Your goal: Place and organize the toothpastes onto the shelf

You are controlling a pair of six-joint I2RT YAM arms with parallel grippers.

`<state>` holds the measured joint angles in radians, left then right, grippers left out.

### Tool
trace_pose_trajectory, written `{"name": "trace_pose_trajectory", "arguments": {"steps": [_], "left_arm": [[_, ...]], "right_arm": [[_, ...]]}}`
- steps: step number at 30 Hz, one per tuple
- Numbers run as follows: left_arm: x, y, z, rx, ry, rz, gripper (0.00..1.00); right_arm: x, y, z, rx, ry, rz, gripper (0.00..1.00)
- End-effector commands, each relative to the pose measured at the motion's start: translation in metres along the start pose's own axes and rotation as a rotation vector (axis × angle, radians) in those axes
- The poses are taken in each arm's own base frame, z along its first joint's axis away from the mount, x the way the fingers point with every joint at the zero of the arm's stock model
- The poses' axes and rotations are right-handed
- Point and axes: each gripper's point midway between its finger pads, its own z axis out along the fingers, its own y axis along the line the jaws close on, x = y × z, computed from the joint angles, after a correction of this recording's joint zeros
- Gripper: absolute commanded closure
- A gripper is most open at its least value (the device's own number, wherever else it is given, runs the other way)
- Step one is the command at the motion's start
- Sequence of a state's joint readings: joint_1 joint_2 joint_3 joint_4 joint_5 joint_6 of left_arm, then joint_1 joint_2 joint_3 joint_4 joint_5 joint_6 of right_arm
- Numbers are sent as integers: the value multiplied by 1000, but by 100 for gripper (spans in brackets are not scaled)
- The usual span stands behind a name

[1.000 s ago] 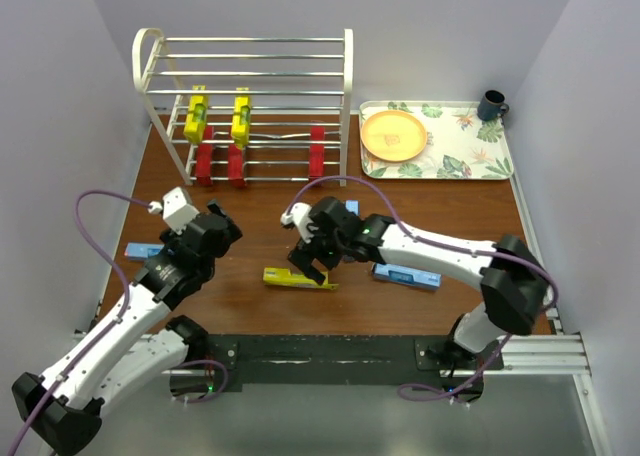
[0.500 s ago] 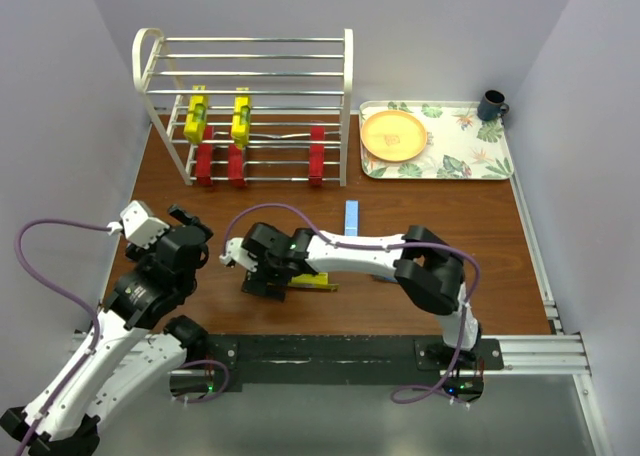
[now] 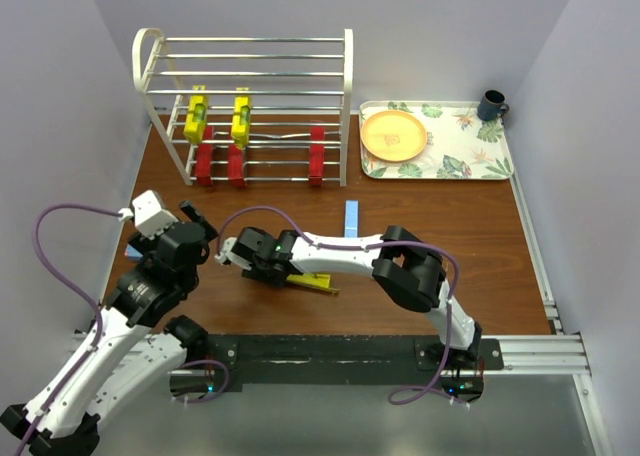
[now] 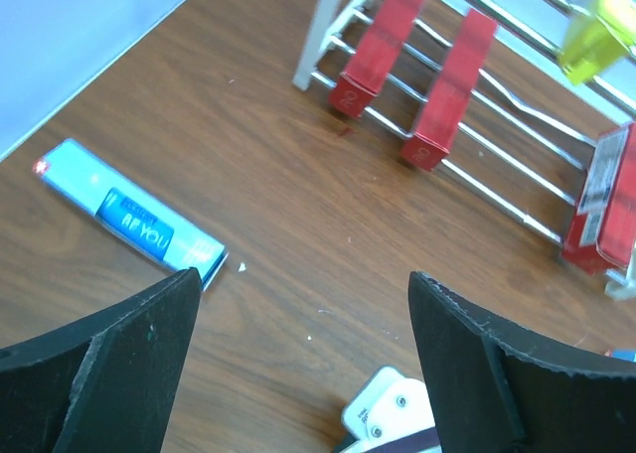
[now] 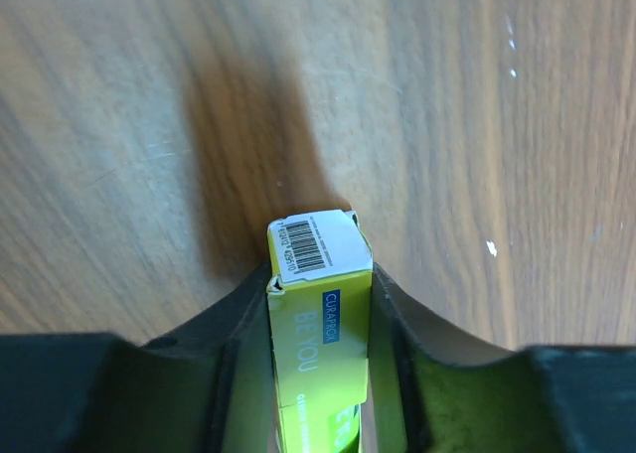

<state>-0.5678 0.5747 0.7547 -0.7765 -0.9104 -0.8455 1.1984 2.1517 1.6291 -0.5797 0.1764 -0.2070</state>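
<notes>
from above: the white wire shelf [image 3: 250, 57] stands at the back of the table [image 3: 440, 226]. two yellow cartons [image 3: 196, 119] sit on its middle tier and three red cartons [image 3: 236, 163] on the bottom one. the right gripper [image 3: 268, 271] is clamped on a third yellow carton [image 3: 312, 283] lying on the wood near the front. the left gripper [image 3: 197, 222] hangs near it, jaws apart. a blue carton [image 3: 350, 219] lies behind the right arm.

left wrist: beyond the left finger's tip a second blue carton [image 4: 129, 220] lies flat on the table, untouched, not far from the shelf's corner.

right wrist: both pads [image 5: 238, 324] press the third yellow carton's long sides — its barcode end pokes forward.
</notes>
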Motion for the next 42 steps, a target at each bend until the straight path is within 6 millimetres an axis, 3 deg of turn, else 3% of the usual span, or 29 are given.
{"name": "trace_pose_trajectory", "arguments": {"steps": [1, 5, 8, 9, 10, 13, 16, 17, 19, 20, 25, 26, 27, 29, 30, 32, 33, 38, 42], "left_arm": [[-9, -33, 6, 113, -27, 61, 8], [-3, -61, 8, 233, -8, 114, 6], [0, -85, 7, 346, -2, 145, 6], [7, -94, 5, 403, 14, 185, 6], [4, -104, 3, 447, 2, 178, 6], [11, -132, -8, 606, 14, 204, 7], [24, -160, -20, 750, 48, 230, 8], [36, -170, -25, 791, 77, 255, 8], [38, -189, -38, 845, 58, 283, 7], [57, -204, -53, 901, 83, 336, 7], [70, -255, -91, 1009, 62, 403, 6], [84, -262, -97, 1023, 80, 436, 6], [80, -269, -100, 1018, 61, 440, 6], [95, -278, -110, 1026, 71, 484, 6], [88, -283, -113, 1002, 51, 475, 5], [104, -289, -120, 996, 72, 535, 5], [98, -297, -124, 987, 55, 529, 5], [131, -304, -141, 959, 38, 720, 5], [141, -304, -143, 899, 6, 840, 7]], "right_arm": [[-4, -25, -21, 99, -4, 121, 75], [-4, -53, -40, 142, -35, 383, 80], [11, -84, -51, 161, -31, 626, 81], [11, -94, -64, 156, -52, 698, 81], [24, -112, -67, 176, -46, 784, 84], [39, -142, -88, 206, -79, 1016, 90], [54, -163, -105, 244, -93, 1195, 86], [57, -167, -110, 254, -100, 1264, 85], [68, -176, -122, 278, -106, 1352, 82], [70, -178, -127, 283, -120, 1418, 82], [94, -187, -146, 312, -155, 1616, 81], [95, -189, -154, 309, -181, 1666, 81], [100, -192, -157, 314, -187, 1695, 81], [107, -188, -161, 302, -190, 1753, 81], [109, -187, -162, 295, -194, 1772, 81], [116, -184, -161, 288, -188, 1817, 81], [116, -184, -164, 271, -201, 1836, 81], [119, -175, -162, 195, -176, 1917, 80], [116, -169, -158, 127, -175, 1957, 81]]}}
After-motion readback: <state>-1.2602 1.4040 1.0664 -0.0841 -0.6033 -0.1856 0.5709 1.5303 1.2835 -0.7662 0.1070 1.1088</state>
